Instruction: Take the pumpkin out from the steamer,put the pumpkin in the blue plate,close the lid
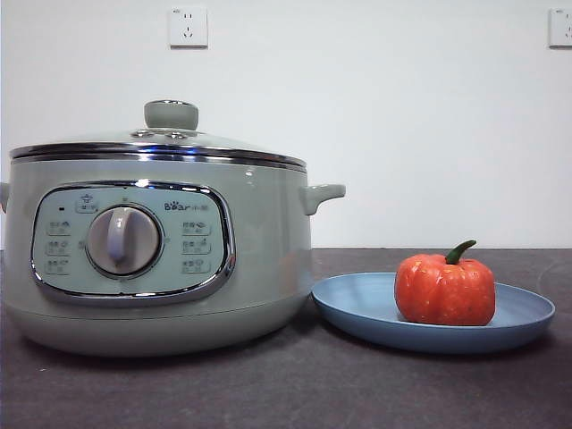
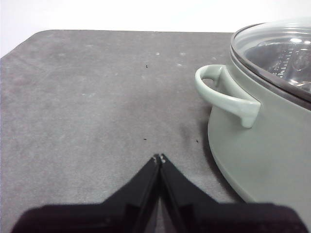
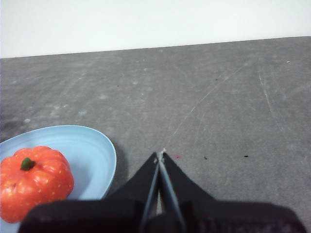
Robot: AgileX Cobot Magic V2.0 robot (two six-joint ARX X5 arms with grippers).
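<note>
The orange-red pumpkin (image 1: 444, 290) with a green stem sits upright in the blue plate (image 1: 357, 308) at the right of the steamer (image 1: 259, 259). The glass lid (image 1: 170, 143) with its pale green knob rests shut on the sage-green steamer. My left gripper (image 2: 159, 158) is shut and empty, over bare table beside the steamer's side handle (image 2: 223, 97); the lid (image 2: 277, 53) shows there too. My right gripper (image 3: 160, 155) is shut and empty, just beside the blue plate (image 3: 95, 150) with the pumpkin (image 3: 34, 187). Neither gripper shows in the front view.
The dark grey table (image 1: 295, 393) runs to a white wall with two sockets (image 1: 188, 27). The table's rounded far corner (image 2: 39, 36) lies beyond my left gripper. Bare tabletop (image 3: 228, 107) stretches beyond my right gripper.
</note>
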